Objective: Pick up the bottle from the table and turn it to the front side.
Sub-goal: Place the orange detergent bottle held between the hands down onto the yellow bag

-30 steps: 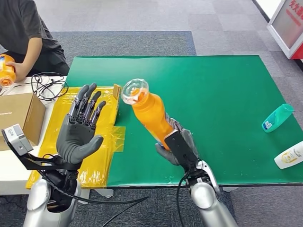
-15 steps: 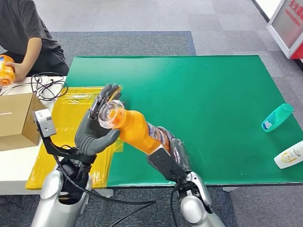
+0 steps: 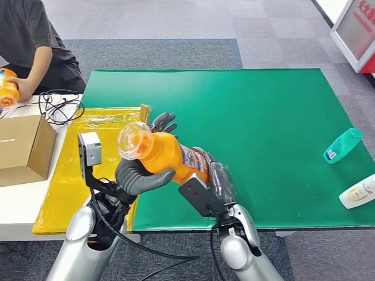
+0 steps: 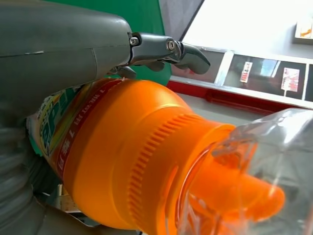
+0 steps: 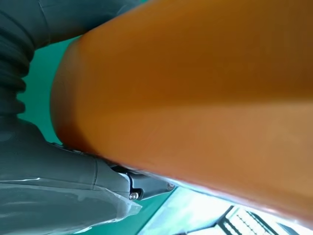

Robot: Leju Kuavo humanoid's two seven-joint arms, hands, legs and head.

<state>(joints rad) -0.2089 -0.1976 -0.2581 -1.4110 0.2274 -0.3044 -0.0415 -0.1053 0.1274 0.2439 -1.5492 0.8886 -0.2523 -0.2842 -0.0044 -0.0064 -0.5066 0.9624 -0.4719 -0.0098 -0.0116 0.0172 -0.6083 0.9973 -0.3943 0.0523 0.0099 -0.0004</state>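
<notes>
Above the green table [image 3: 274, 117], the orange bottle [image 3: 166, 155] is lying nearly level between both hands, its long axis running from the right hand [image 3: 217, 181], grasping the base, to the left hand [image 3: 141, 172], cupping the neck beneath the clear cap [image 3: 132, 140]. The left wrist view is showing label print [image 4: 60, 127] that the right wrist view lacks.

Both silver arms raised in from below and angled toward each other, left hand [image 3: 143, 172] palm up, thumb and fingers cupped around the orange bottle [image 3: 163, 153] near its neck, right hand [image 3: 217, 178] gripping its base end
</notes>
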